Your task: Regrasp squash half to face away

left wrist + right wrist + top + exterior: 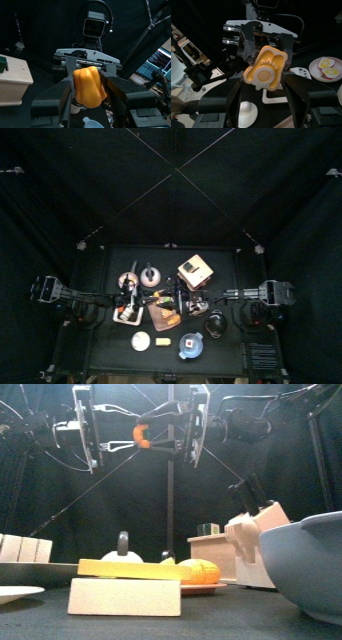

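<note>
High above the middle of the small black table [114,263], one orange squash half [140,436] is being held in the air between two black grippers, well clear of everything on the tabletop. It is being clasped by the left gripper, whose jaws are being pressed against its two long sides. The right gripper is being kept around the same piece from the opposite side; whether it is gripping or merely flanking cannot be told.

Only the smooth, rounded orange skin is being shown in the left wrist view, while the flat yellow cut face with its seed hollow is being shown in the right wrist view alone. One pale pink plate [328,67] carrying two halved eggs is also being shown there, on the table's left side. At the front edge, one yellow slab [127,569] is being carried on one beige block [124,596], and one grey-blue bowl [305,569] is being shown close at the right front corner.
</note>
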Tool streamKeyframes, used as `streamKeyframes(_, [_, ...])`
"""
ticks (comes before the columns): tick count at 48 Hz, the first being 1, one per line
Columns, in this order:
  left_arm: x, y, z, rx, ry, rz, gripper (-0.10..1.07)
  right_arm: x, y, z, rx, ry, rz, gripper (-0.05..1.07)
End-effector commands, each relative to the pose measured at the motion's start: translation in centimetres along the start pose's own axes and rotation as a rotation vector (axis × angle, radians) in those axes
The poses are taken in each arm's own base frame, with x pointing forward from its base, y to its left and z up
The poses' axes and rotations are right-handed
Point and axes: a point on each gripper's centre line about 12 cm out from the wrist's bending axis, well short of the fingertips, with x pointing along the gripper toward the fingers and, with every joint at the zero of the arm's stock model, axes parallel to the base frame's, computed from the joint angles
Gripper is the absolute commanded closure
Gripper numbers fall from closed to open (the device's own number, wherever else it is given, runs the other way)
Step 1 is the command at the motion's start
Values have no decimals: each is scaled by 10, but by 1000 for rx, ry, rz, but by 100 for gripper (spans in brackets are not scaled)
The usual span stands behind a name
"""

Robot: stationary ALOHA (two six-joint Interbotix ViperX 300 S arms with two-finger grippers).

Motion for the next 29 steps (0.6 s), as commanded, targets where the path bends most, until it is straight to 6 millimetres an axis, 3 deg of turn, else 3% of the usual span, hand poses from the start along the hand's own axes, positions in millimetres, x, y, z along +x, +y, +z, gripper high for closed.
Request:
streamKeyframes(1, [5,-4,6,1,-24,-13,32,-1,6,14,0,-38,15,28])
streamKeyframes(15, [1,-1,5,4,-18,-3,34,-4,6,13,8,-37,15,28])
streamKeyframes(29, [-2,-1,6,4,-17,-5,34,-20,8,17,18,-50,6,28])
